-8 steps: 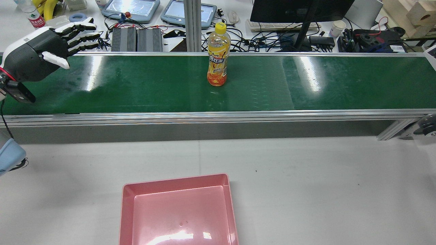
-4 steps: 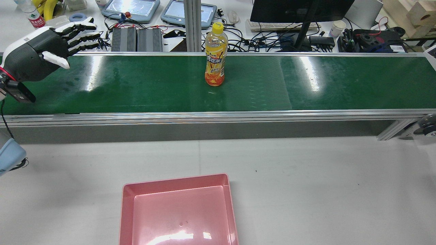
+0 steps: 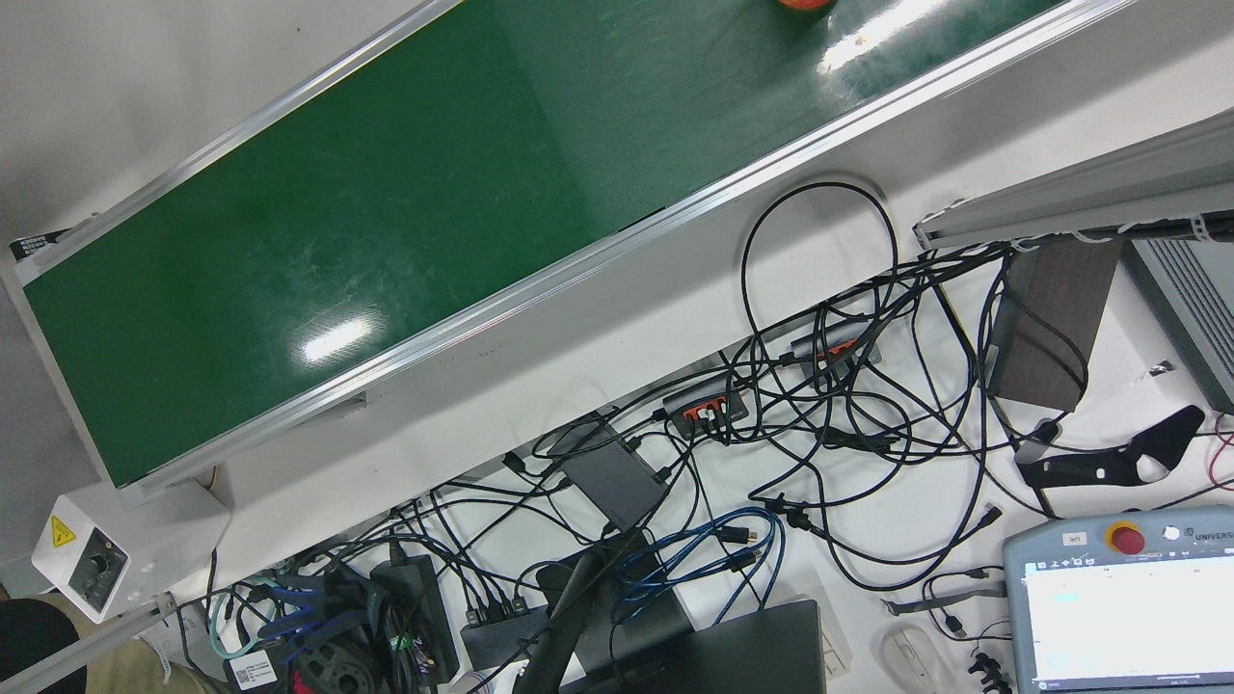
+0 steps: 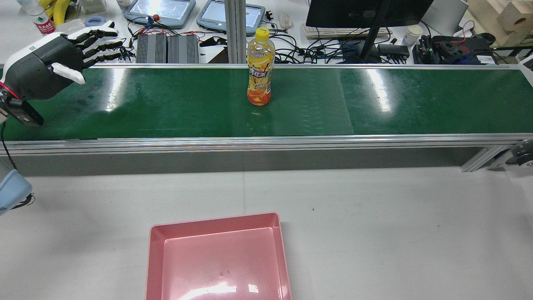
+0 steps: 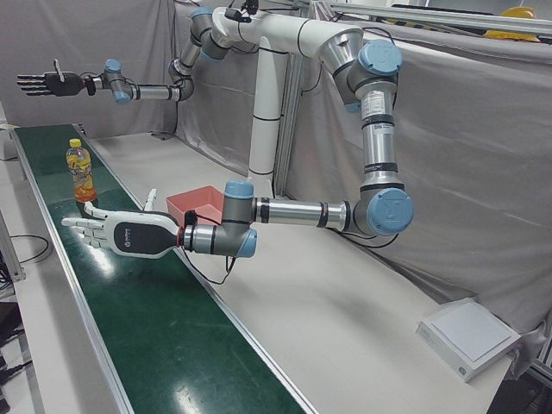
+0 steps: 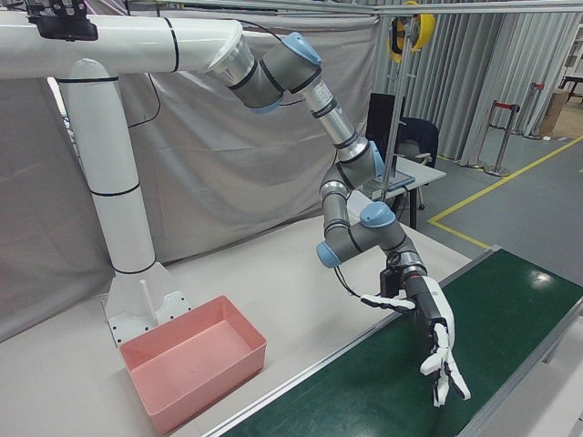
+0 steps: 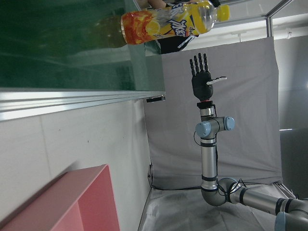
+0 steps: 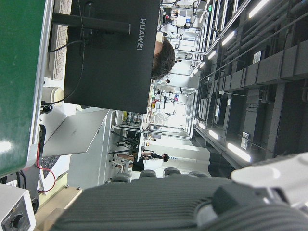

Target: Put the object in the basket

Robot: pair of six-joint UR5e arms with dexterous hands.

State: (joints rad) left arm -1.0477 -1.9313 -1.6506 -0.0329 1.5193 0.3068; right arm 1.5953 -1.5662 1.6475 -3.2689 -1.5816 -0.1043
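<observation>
On the green belt [image 4: 166, 104], the bottle [image 4: 260, 68] stands upright near its middle, well apart from both hands. The left hand [image 4: 46, 66] hovers at the belt's left end, fingers [image 4: 100, 41] spread wide, holding nothing; the right hand [image 6: 437, 341] likewise splays empty. The bottle looks full, fairly heavy, stiff and slick; the labelled waist seems the best hold. The basket [image 4: 216, 260] sits empty on the near worktop [image 4: 374, 229].

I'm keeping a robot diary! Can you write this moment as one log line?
orange drink bottle: upright on green conveyor belt | left hand: open, over belt end | right hand: open, holds nothing | pink basket: holds nothing
</observation>
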